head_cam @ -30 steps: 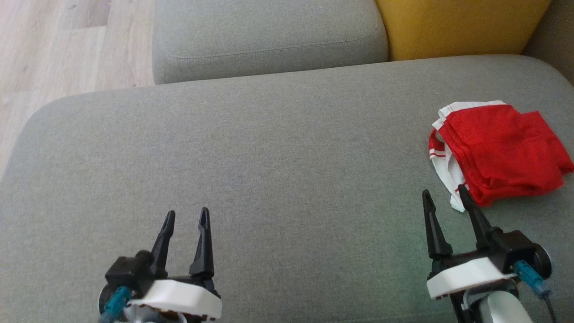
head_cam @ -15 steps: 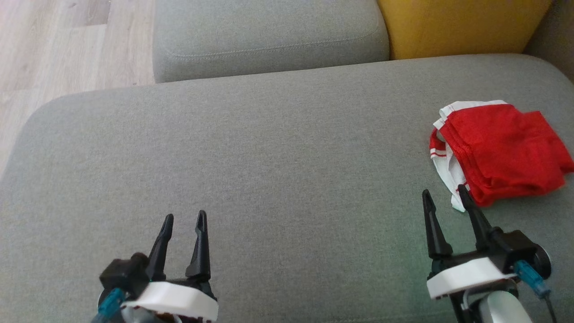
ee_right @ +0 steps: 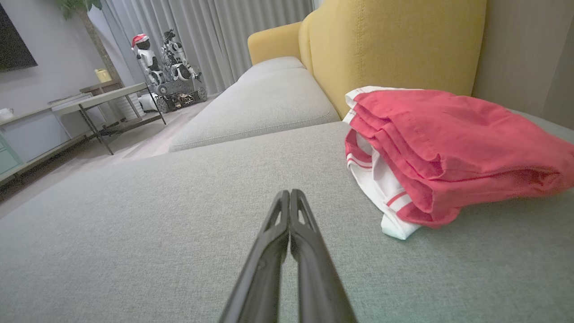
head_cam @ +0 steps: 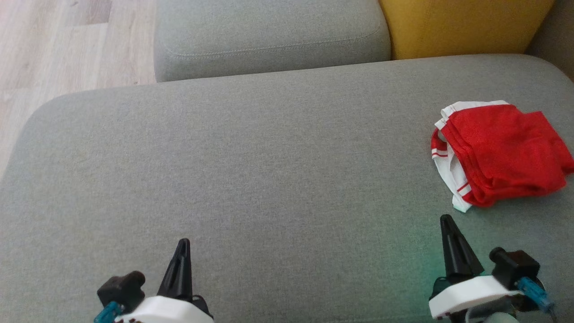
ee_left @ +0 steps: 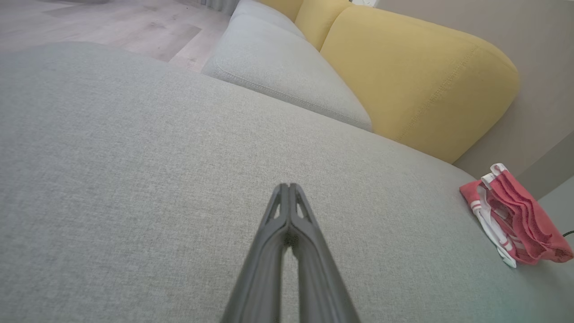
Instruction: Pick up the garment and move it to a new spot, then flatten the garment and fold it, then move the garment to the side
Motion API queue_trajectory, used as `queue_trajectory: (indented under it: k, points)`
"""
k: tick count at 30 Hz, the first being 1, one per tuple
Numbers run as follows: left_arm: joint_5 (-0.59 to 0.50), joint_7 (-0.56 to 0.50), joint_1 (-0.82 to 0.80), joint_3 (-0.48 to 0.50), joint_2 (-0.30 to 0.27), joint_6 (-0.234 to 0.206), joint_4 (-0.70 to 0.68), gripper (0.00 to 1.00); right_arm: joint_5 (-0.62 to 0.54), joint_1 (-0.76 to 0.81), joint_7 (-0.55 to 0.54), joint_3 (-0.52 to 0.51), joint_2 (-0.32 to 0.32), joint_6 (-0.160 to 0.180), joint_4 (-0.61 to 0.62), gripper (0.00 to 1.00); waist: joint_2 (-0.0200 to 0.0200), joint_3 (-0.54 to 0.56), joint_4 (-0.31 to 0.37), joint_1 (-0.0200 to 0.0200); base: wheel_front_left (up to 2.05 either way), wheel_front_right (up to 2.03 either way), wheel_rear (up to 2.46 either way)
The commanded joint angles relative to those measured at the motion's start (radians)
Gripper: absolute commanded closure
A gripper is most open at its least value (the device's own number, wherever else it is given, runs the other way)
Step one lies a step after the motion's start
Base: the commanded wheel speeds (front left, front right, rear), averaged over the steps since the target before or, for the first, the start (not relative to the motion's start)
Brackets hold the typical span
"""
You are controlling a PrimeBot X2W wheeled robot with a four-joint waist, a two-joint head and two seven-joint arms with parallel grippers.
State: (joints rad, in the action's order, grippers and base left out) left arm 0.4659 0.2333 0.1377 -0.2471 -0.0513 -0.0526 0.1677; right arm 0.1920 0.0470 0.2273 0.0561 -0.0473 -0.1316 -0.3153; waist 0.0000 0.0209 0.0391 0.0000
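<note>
Garment, red with white, red-striped trim, lies folded in a loose stack at the right end of a wide grey seat cushion, its white edge turned toward the cushion's middle.

The right gripper sits low on the robot's right side, near the garment's closest white corner but apart from it, with a strip of bare cushion between the two. Its two dark fingers are pressed together tip to tip and pinch nothing. Seen from the right wrist, they point along the cushion just to the left of the pile.

The left gripper is at the lower left of the head view, well apart from the garment. Its fingers are likewise pressed together and hold nothing, with plain grey fabric ahead of them. Whether either pair of fingertips touches the cushion cannot be told.

Behind the seat cushion sits a second grey cushion, and beside that a yellow back cushion, which stands behind the end where the garment rests. Pale wood floor shows to the left.

The right wrist view looks farther into the room, to grey curtains, a low table on thin dark legs, and a small white robot in a red cap standing by the curtains.
</note>
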Motion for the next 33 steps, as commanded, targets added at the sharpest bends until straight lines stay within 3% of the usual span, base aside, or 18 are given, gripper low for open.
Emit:
queue_trajectory:
  k: [1, 33]
  points:
    - [0.021, -0.003, -0.047, 0.014, -0.007, 0.007, -0.026, 1.0, 0.029, -0.05, -0.004, -0.005, -0.007, 0.0, 0.035, 1.0, 0.0, 0.0, 0.0, 0.0, 0.0, 0.0, 0.0]
    - [0.357, -0.081, -0.103, 0.088, -0.021, 0.058, 0.005, 1.0, 0.435, -0.079, -0.085, -0.033, -0.019, 0.0, 0.046, 1.0, 0.0, -0.007, -0.011, 0.0, 0.0, 0.0, 0.0]
